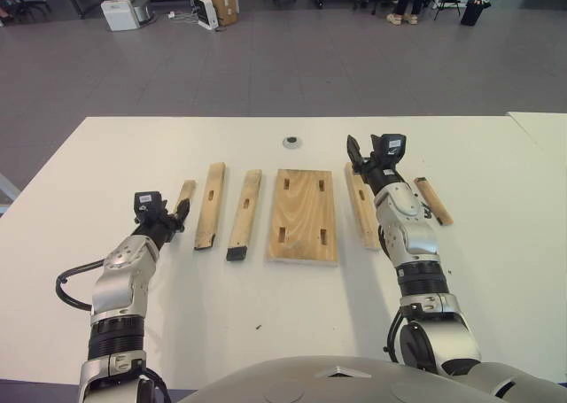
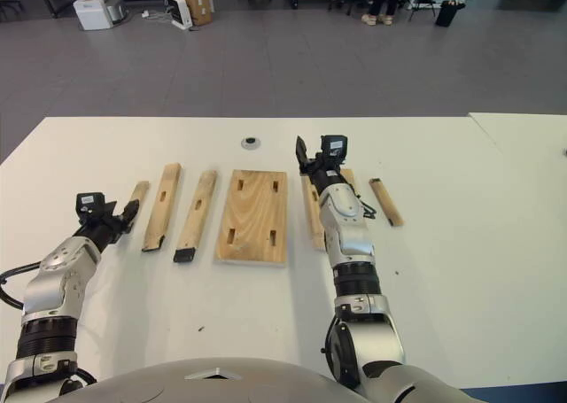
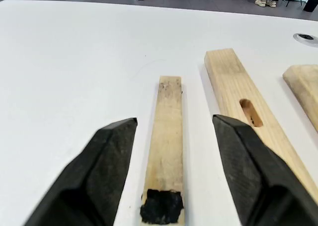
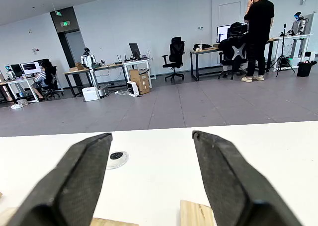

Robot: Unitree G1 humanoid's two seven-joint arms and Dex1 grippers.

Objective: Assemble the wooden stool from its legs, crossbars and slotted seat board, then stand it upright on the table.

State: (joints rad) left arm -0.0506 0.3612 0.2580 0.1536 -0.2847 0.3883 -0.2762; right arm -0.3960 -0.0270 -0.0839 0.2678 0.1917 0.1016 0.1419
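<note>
Stool parts lie flat and unassembled in a row on the white table: the seat board in the middle, two legs and the left crossbar to one side, two legs and the right crossbar to the other. The left tool is half open astride the left crossbar's near end, gripping nothing. The right tool, likewise half open and empty, hangs over the right legs' far ends.

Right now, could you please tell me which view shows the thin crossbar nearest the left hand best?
The left wrist view: the crossbar lies close up, framed by the open left hand. Both eye views show it small, its near end behind that hand.
</note>
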